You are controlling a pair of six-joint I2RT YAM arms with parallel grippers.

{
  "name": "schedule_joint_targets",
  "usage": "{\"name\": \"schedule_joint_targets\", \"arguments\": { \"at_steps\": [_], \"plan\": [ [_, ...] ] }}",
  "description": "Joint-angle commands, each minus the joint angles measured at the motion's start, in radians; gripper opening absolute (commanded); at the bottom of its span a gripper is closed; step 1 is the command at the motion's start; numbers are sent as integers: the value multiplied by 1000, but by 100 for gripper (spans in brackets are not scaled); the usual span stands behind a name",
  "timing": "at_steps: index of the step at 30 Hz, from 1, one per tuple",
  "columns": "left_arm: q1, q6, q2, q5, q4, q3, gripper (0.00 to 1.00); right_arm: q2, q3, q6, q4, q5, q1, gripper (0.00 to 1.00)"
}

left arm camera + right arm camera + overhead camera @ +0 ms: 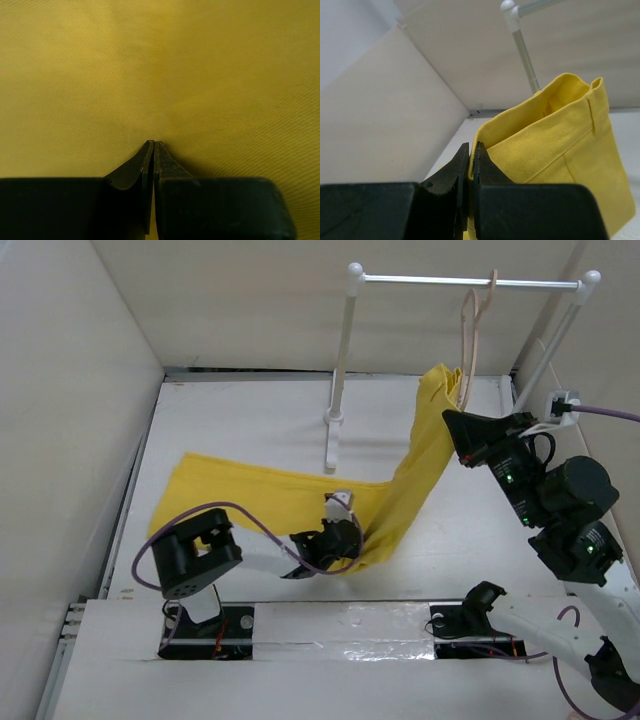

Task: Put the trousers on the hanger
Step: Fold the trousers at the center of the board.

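Clamping the trousers point(290, 490), left end effector point(357, 540) and right end effector point(450, 422) are holding cloth taut, possibly risking slip near the 1 o'clock hanger point(470, 325).

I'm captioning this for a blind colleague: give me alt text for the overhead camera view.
Yellow trousers stretch from the table up toward a wooden hanger on a white rail. The right arm holds the raised waistband end in shut jaws; the left arm pinches the cloth low, by the fold.
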Motion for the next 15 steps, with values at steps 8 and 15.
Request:
{"name": "schedule_joint_targets", "arguments": {
  "at_steps": [8, 15],
  "plan": [
    [-149, 140, 319, 29, -85, 582, 0, 64, 162, -56, 22, -16, 9, 0],
    [16, 128, -32, 35, -79, 305, 20, 146, 179, -59, 65, -57, 9, 0]
  ]
}}
